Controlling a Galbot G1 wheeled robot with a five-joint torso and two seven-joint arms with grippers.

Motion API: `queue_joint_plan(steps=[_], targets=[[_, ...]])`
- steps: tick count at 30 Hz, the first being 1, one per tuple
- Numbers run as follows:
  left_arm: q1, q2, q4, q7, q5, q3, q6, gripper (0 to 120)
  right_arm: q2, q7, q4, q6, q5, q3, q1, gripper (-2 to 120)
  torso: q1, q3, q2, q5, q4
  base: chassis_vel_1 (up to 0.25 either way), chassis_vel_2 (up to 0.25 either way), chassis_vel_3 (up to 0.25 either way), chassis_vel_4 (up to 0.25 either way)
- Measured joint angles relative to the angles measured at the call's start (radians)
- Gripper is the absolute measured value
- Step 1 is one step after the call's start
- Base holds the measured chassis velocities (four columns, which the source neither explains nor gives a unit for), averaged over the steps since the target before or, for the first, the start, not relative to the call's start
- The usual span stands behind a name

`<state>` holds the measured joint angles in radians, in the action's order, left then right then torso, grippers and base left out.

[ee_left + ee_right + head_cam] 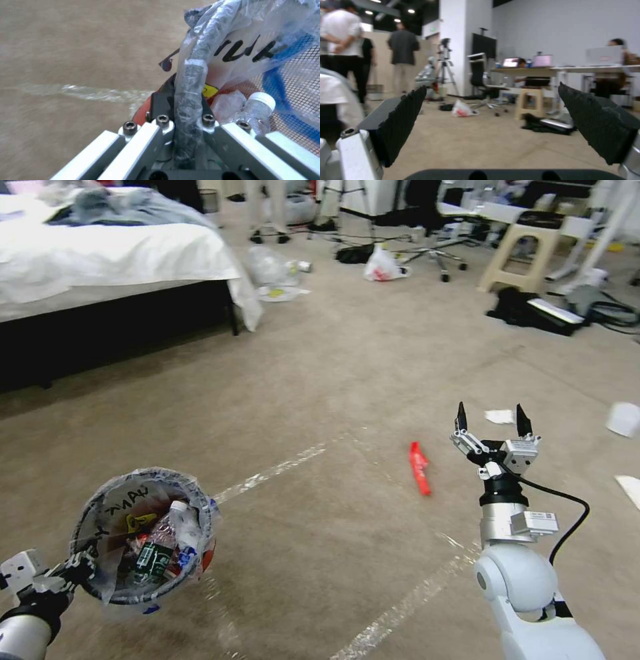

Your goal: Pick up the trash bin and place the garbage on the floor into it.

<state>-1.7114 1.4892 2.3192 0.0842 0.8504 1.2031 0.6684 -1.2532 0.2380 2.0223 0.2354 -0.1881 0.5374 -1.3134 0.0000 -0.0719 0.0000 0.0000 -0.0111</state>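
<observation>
The trash bin [112, 491], small and round with a crinkled clear liner bearing black writing, hangs low at my left. My left gripper [73, 569] is shut on its near rim. In the left wrist view the gripper [182, 96] pinches the bag-wrapped rim [196, 62]. Inside lie a clear bottle [256, 107], a green-labelled bottle [155, 559] and wrappers. On the floor [333, 380] a red wrapper [419, 468] lies just left of my right gripper [492, 421], which points upward, open and holding nothing. Its fingers [403, 120] stand wide apart. A white scrap [500, 416] lies beyond it.
A bed [100, 267] stands at the far left with plastic bags [270, 267] by its corner. Farther back are a white-and-red bag [381, 265], a stool [520, 253] and a black bag [533, 310]. White litter [624, 419] lies at the right. Tape lines [273, 470] cross the carpet.
</observation>
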Motion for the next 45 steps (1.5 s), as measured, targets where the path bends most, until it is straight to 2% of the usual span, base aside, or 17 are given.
queue_joint_plan(steps=[13, 18, 24, 45], targets=[[0.002, 0.0, -0.001, 0.004, 0.003, 0.0, -0.002, 0, 0.0, 0.002, -0.009, 0.001, 0.002, -0.007, 0.008, 100, 0.0, 0.0, 0.0, 0.0, -0.0003, -0.104, -0.105, -0.11, -0.109], [0.002, -0.001, -0.001, 0.005, 0.004, 0.001, -0.002, 0, 0.001, 0.002, -0.014, 0.001, 0.003, -0.01, 0.011, 100, 0.0, 0.0, 0.0, -0.0001, 0.0005, -0.009, -0.011, -0.005, -0.01], [0.006, -0.001, -0.003, 0.006, 0.004, -0.001, -0.002, 0, 0.002, 0.002, -0.02, 0.003, 0.003, -0.01, 0.013, 100, 0.0, 0.0, 0.0, -0.0001, -0.0002, 0.0, 0.0, 0.0, 0.0], [0.011, -0.006, -0.012, 0.008, 0.006, 0.002, -0.002, 0, -0.008, 0.002, -0.046, 0.016, 0.011, -0.02, 0.021, 100, 0.0, 0.0, 0.0, -0.0001, 0.0, 0.0, 0.0, 0.0, 0.0]])
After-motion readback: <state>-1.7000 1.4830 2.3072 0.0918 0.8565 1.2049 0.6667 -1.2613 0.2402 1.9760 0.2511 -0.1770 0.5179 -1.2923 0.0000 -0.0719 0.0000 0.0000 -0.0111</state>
